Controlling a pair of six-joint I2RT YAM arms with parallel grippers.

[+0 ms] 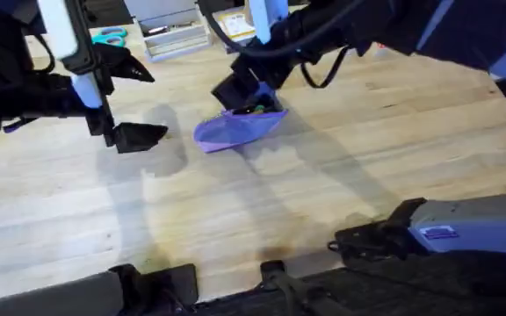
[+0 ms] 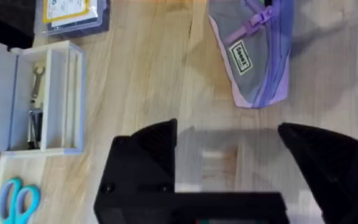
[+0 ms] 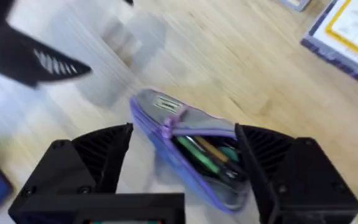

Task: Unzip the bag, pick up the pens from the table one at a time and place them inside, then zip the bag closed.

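The lilac bag (image 1: 235, 129) lies near the middle of the table (image 1: 341, 149), its zipper open at the end under my right gripper (image 1: 246, 95). In the right wrist view the bag (image 3: 166, 124) gapes, and pens (image 3: 199, 155) lie inside, green ones and a yellowish one. My right gripper (image 3: 182, 165) is open, one finger on each side of the bag's open end and neither touching it. My left gripper (image 1: 135, 101) hovers open and empty to the left of the bag. From the left wrist the bag (image 2: 253, 56) is seen well beyond that gripper (image 2: 229, 162).
Teal-handled scissors (image 1: 110, 37) lie at the far left edge. Beside them stand a clear box with small tools (image 2: 48, 99) and a flat packet with a yellow label (image 2: 67, 12). The yellow-labelled packet (image 3: 353, 28) lies behind the bag.
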